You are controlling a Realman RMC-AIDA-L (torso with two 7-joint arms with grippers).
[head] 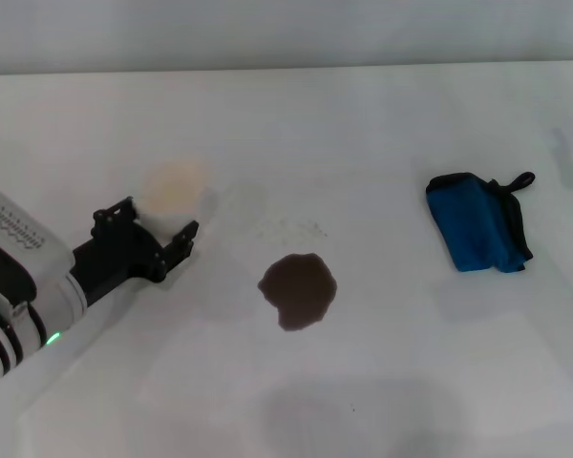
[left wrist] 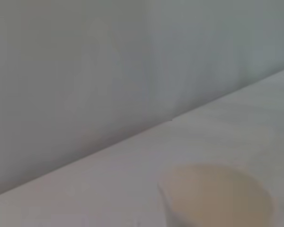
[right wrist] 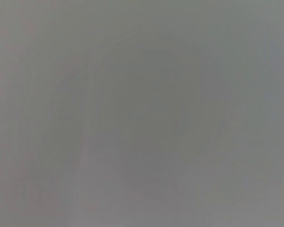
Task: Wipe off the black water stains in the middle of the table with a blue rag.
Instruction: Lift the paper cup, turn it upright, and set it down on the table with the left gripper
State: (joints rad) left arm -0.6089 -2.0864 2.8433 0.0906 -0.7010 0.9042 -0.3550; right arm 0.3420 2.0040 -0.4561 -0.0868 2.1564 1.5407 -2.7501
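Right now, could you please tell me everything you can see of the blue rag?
The blue rag is a small folded bright-blue cloth with black edging and a thin black loop at its far right corner. It lies flat on the white table, on the robot's right, apart from the black water stains. Nothing touches it.

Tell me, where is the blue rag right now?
In the head view the blue rag lies on the white table, on the robot's right, apart from the black water stains at the middle.
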